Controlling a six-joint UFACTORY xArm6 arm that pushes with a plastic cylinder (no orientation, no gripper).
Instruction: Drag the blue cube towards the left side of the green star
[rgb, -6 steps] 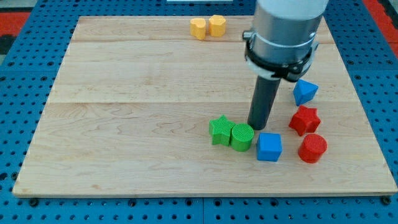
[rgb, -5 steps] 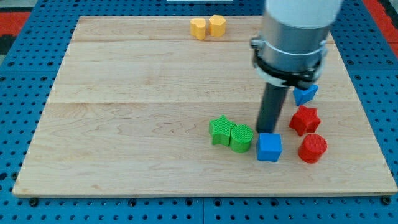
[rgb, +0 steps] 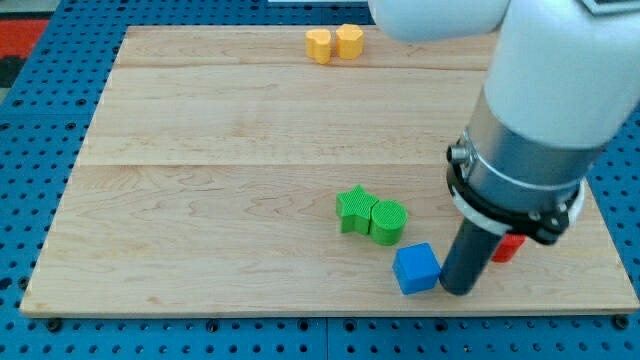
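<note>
The blue cube (rgb: 416, 268) lies near the board's bottom edge, below and to the right of the green star (rgb: 353, 209). My tip (rgb: 457, 290) is down on the board, touching the cube's right side. The green star sits right of the board's middle, with a green cylinder (rgb: 388, 221) touching its right side. The cube is a short way below the cylinder and apart from it.
Two yellow blocks (rgb: 318, 45) (rgb: 349, 41) sit side by side at the board's top edge. A red block (rgb: 508, 247) shows partly behind the arm at the right. The arm's grey body (rgb: 540, 130) hides the board's right part. The board's bottom edge (rgb: 330, 312) is close below the cube.
My tip moved from above the blue cube round to its right side and lower in the view. The cube slid left and down and turned a little. The blue and red blocks at right became hidden.
</note>
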